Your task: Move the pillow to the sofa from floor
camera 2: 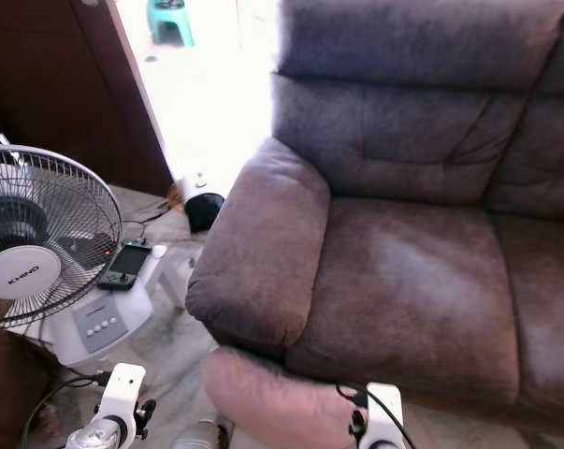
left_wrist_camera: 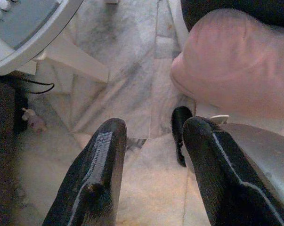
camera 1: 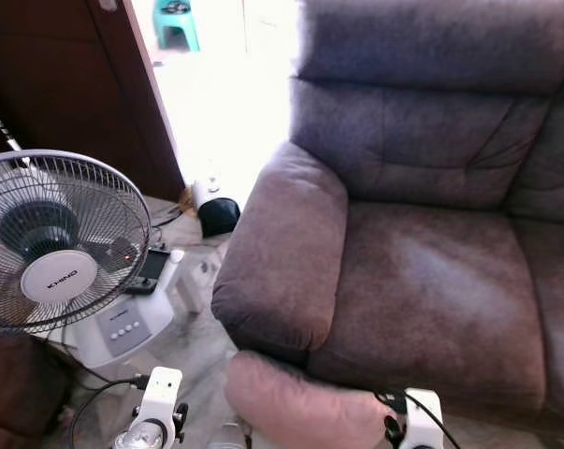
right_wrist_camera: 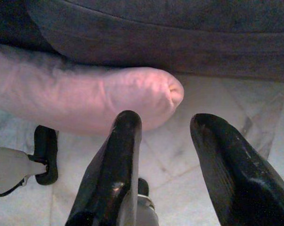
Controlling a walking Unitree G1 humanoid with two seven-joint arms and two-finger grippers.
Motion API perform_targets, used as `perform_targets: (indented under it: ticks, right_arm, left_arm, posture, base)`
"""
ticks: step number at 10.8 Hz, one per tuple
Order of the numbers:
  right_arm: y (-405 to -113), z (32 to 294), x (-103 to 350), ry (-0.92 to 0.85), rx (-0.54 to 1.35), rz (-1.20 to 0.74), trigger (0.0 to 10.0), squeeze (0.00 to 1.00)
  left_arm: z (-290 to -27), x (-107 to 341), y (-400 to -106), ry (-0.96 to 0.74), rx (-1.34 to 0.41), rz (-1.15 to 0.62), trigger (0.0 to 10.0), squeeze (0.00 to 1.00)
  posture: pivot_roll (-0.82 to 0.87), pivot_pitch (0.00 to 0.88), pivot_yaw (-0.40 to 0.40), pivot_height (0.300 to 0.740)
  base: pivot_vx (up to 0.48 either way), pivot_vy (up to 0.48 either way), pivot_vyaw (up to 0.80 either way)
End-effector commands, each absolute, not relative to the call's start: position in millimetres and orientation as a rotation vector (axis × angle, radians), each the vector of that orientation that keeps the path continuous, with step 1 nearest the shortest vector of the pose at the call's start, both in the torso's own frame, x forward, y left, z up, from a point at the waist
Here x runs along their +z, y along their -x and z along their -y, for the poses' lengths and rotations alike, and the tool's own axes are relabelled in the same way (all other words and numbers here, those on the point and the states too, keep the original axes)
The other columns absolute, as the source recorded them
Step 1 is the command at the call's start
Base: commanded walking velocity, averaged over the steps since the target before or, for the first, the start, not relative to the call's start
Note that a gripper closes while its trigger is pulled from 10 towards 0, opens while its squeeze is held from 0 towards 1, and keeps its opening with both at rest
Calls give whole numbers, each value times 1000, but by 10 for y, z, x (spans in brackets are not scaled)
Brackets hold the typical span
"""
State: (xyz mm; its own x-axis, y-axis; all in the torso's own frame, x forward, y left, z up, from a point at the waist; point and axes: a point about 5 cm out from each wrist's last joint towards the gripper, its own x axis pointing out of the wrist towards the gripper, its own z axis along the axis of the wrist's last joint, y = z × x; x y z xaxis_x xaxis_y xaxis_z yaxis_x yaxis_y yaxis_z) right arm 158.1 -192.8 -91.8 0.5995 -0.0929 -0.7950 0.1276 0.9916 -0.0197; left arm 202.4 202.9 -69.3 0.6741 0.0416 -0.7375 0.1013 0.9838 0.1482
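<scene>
left hand (left_wrist_camera: 149,155) spread wide over the pale marble floor (left_wrist_camera: 132,94), gripping nothing, its two black fingers (left_wrist_camera: 101,174) hanging apart with the pink pillow (left_wrist_camera: 236,61) just beyond one fingertip. right hand (right_wrist_camera: 172,155) likewise parted and empty, one finger (right_wrist_camera: 120,160) lying in front of the pillow's rounded end; whether it touches the fabric cannot be told from this angle. pillow lying on the floor against the front base of the sofa (camera 1: 431,281), below the seat cushion and near the left armrest (camera 1: 282,243). in the head views both white wrists sit low at the frame edge, left one (camera 1: 155,407) beside the pillow's left end, right one (camera 1: 417,416) at its right end. sofa dark purple-grey, seat bare. to the robot's left, a standing fan (camera 1: 52,238) with a wire guard, and a white base unit (camera 1: 122,327) with buttons carrying a small dark device (camera 1: 151,271). a dark round object (camera 1: 218,215) rests on the floor near the bright doorway, and a teal stool (camera 1: 176,21) stands beyond it.
</scene>
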Motion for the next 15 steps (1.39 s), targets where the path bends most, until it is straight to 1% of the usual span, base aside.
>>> perform_targets:
  ticks: [1, 4, 6, 8, 10, 12, 14, 15]
  right_arm:
    - [-1565, 1887, -932, -55, -129, -928, 10000, 0]
    - [-1603, 1880, -918, -34, -139, -922, 10000, 0]
    - [-1651, 1921, -884, -32, -149, -882, 10000, 0]
    - [-1792, 2005, -800, -14, -173, -821, 10000, 0]
    - [-1952, 2031, -720, -9, -170, -786, 10000, 0]
    - [-1915, 2022, -748, 13, -164, -818, 10000, 0]
    - [-1810, 1954, -803, -5, -144, -828, 10000, 0]
    - [-1804, 1946, -804, -18, -141, -822, 10000, 0]
  left_arm:
    - [-2075, -717, -1969, -201, -32, -852, 10000, 0]
    - [-2061, -723, -1962, -198, -34, -854, 10000, 0]
    - [-2045, -729, -1960, -192, -33, -858, 10000, 0]
    - [-2031, -737, -1950, -188, -32, -863, 10000, 0]
    - [-2035, -737, -1950, -187, -30, -864, 10000, 0]
    - [-2033, -735, -1955, -188, -33, -863, 10000, 0]
    - [-2049, -719, -1974, -179, -24, -849, 10000, 0]
    - [-2066, -689, -2023, -171, -15, -834, 10000, 0]
  posture:
    - [64, 62, 6, 740]
    - [63, 54, 4, 740]
    - [57, 63, 0, 740]
    - [58, 67, -4, 740]
    - [53, 70, -5, 740]
    - [56, 74, -6, 740]
    - [53, 76, -3, 740]
    - [57, 77, -4, 740]
  base:
    - [0, 0, 0]
    - [0, 0, 0]
    - [0, 0, 0]
    - [0, 0, 0]
    - [0, 0, 0]
    - [0, 0, 0]
    - [0, 0, 0]
    - [0, 0, 0]
